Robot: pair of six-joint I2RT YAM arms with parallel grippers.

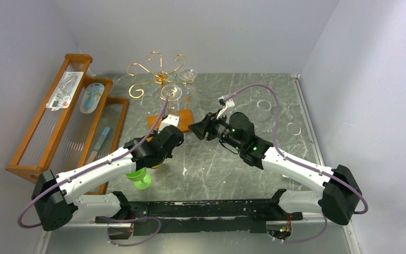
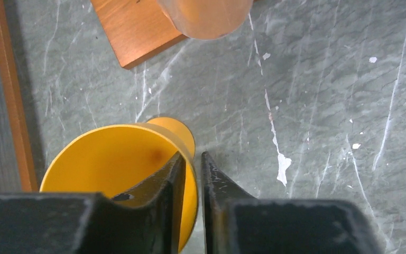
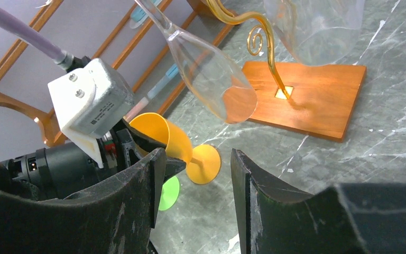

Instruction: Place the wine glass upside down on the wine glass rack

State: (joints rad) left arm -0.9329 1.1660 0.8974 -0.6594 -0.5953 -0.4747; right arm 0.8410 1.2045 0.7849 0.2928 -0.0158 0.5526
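Observation:
A yellow plastic wine glass (image 2: 111, 159) stands upright on the table. My left gripper (image 2: 193, 159) is closing on its rim, one finger inside the bowl and one outside. In the right wrist view the glass (image 3: 161, 132) has its foot on the table; my right gripper (image 3: 196, 153) is open and empty close by. The gold wire rack (image 1: 158, 71) stands behind on its wooden base (image 3: 317, 90), with a clear glass (image 3: 211, 74) hanging upside down. In the top view my left gripper (image 1: 161, 157) is near the base and my right gripper (image 1: 194, 127) faces it.
A green wine glass (image 1: 139, 178) stands by the left arm. A second clear glass (image 1: 187, 79) hangs on the rack's right side. A large wooden shelf (image 1: 63, 116) with ribbed panels runs along the left. Two clear rings (image 1: 264, 104) lie on the table at right.

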